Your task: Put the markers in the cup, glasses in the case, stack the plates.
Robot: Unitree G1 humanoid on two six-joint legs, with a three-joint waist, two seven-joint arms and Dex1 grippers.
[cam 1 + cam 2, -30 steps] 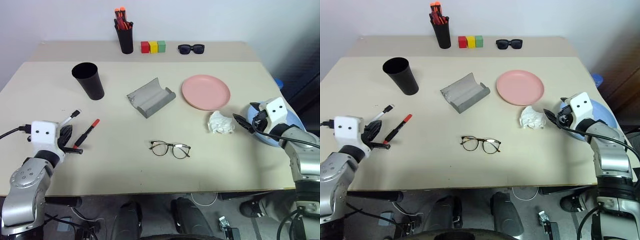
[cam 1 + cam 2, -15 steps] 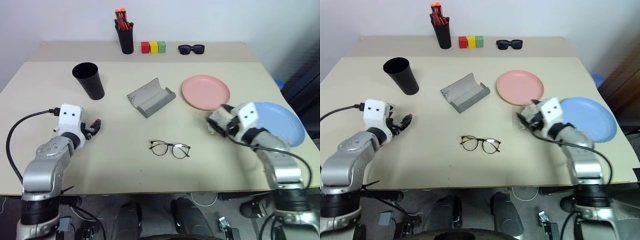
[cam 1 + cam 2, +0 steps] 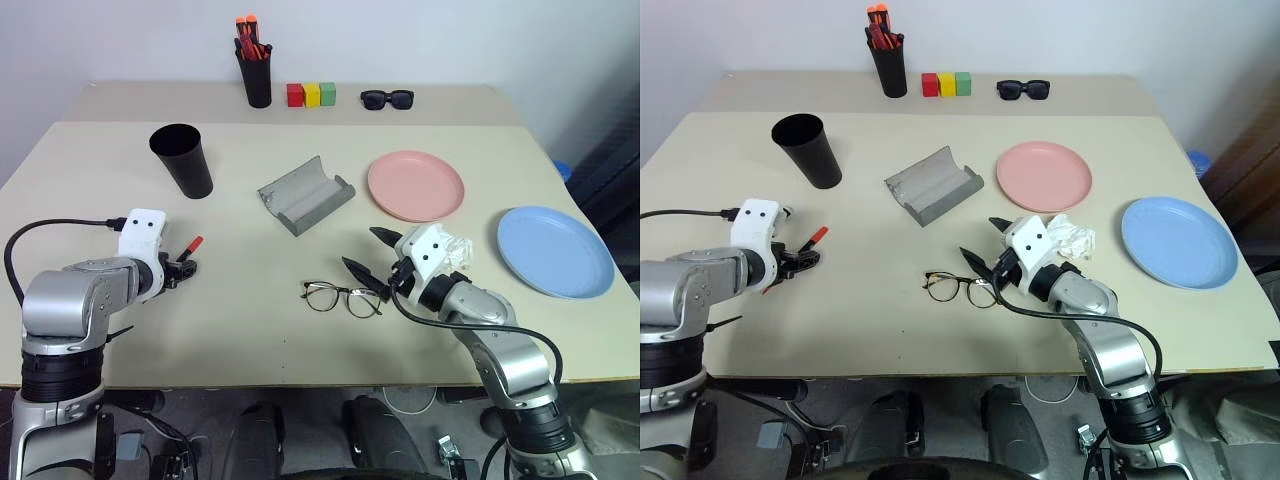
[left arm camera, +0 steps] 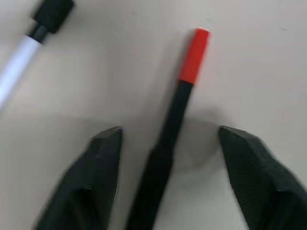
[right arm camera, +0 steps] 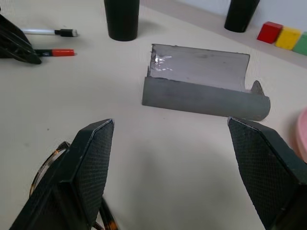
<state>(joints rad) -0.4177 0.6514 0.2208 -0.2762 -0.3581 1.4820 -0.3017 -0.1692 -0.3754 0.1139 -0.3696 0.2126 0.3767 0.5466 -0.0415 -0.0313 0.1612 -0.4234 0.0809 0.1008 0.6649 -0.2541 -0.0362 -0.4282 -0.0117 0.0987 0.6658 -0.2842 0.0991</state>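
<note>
— While we are lowering our left gripper over the red-capped marker, what are we changing compared with a second ago?

— We are swinging the wrist down off the table edge, so the black fingers are now straddling the marker's dark body, spread and not yet pinching it. Its white-bodied partner is lying just beside, apart from it. Our right gripper is doing the bigger travel — it is coming in from beside the blue plate, past the crumpled tissue, and is now hanging over the right lens of the glasses, gaping wide and grasping nothing.

— So what are we reading from that for the task?

— We are judging that one pickup is being set up: marker on the left, while the right gripper is pointing towards the grey case. Nothing is lifted yet, so none of the three jobs is done.

— And the containers?

— We are seeing the black cup standing upright, well beyond the markers, with no marker standing out of it; its inside is too dark to tell more. The grey case is lying open beyond the glasses — its trough is bare. The pink plate is holding nothing and is sitting apart from the blue one, so the stack is not begun. At the far edge, the small pen holder is keeping its bunch of orange-capped pens, with coloured blocks and sunglasses alongside.
</note>
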